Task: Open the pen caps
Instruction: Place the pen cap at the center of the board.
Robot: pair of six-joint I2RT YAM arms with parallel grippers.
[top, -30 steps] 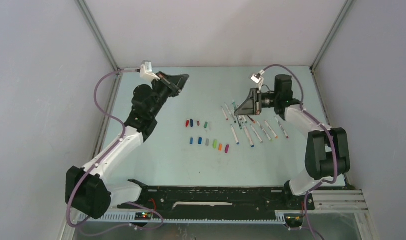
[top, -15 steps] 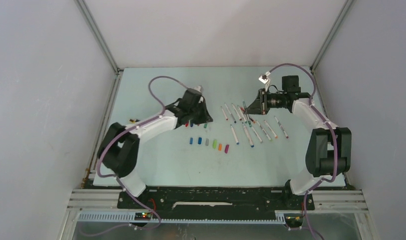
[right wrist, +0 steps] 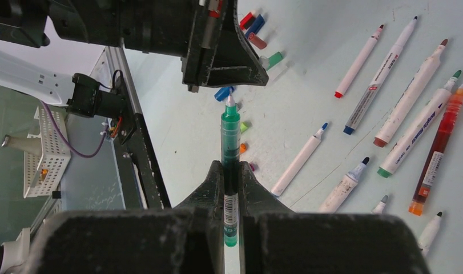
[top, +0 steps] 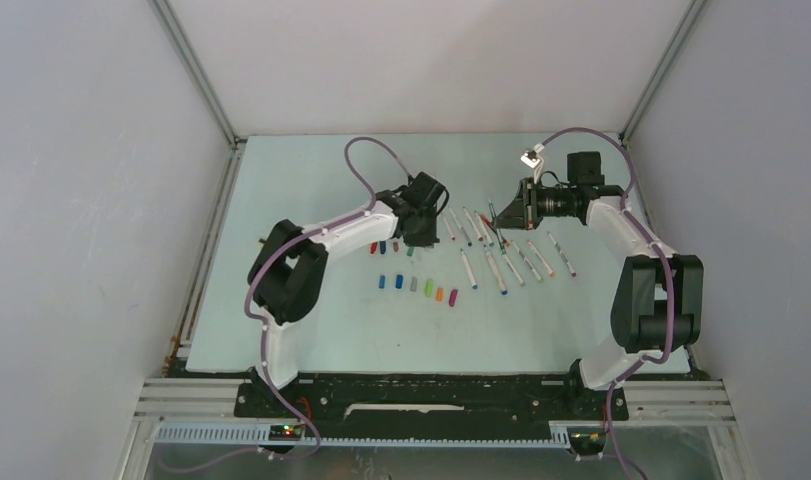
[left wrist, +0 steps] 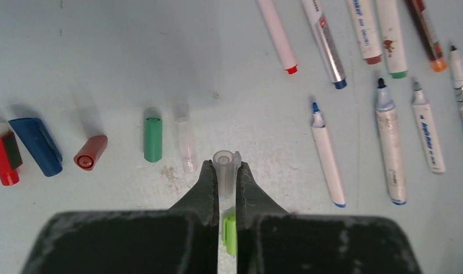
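Reaching from its base at the near edge, the left arm [top: 326, 230] folds at a sharp elbow and stretches rightward over the pale blue-green table [top: 311, 330]. The right arm [top: 621, 225] rises opposite and bends back to the left.

Nearest lie six stubby pen caps [top: 414, 285] in a row: blue, blue, grey, green, orange and magenta, each apart from its neighbour. Just beyond them is a second row, with red, blue, dark red, green and see-through ones.

The left gripper [left wrist: 225, 171] points down over this far row. Its black jaws are pinched on a clear cap [left wrist: 224, 160], a smooth translucent tube with a round open mouth.

The right gripper [right wrist: 230, 166] is turned sideways, its jaws closed tight on a green pen [right wrist: 230, 128]. This pen is uncapped, with its bare nib aimed at the left gripper.

Farther right, the pens [top: 501, 268] lie fanned on the table. They are thin white barrels with coloured tips showing.
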